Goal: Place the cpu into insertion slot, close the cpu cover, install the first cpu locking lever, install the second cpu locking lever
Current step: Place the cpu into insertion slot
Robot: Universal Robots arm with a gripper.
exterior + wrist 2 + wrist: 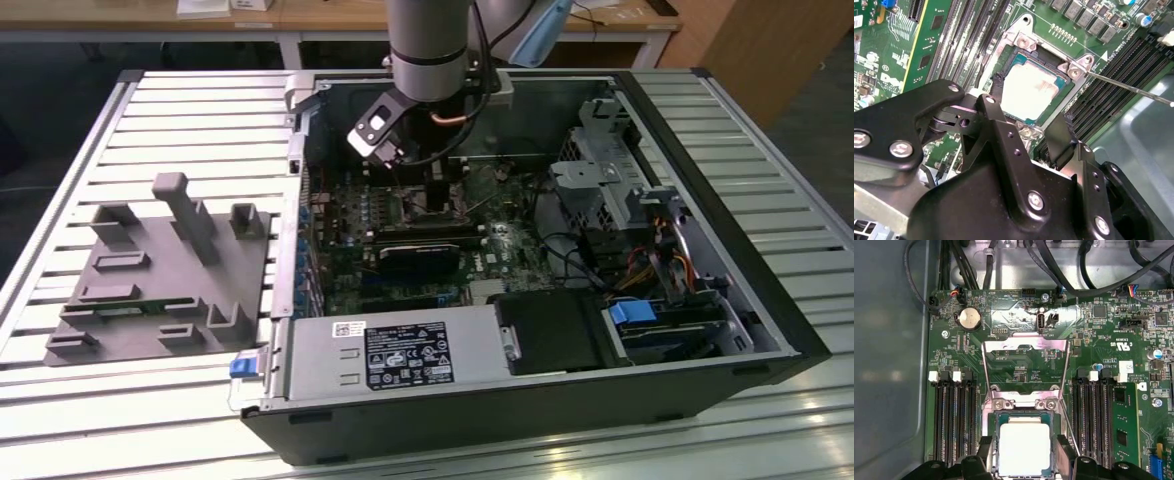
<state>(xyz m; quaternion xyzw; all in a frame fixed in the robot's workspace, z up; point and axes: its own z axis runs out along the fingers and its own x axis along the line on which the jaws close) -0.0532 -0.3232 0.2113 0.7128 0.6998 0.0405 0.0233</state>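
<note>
Presently the arm reaches down into an open computer case (694, 190) lying on the slatted counter (187, 110), with the claw (434, 200) low over the green board in the far half of the case. A grey moulded fixture (160, 270) lies on the counter well apart, toward the exterior view's left.

In both wrist views the cpu (1024, 447) lies flat in the insertion slot (1024, 404), silver top upward. The claw's two black fingers (985, 460) stand open on opposite sides of the chip, not gripping it.

In the first wrist view the cpu cover (1026, 344) is swung back, off the slot, with the board visible through its square window. In the second wrist view a thin locking lever (1129, 87) juts out from the slot's corner, not latched. Long black memory slots (954, 420) flank the slot on both sides.
</note>
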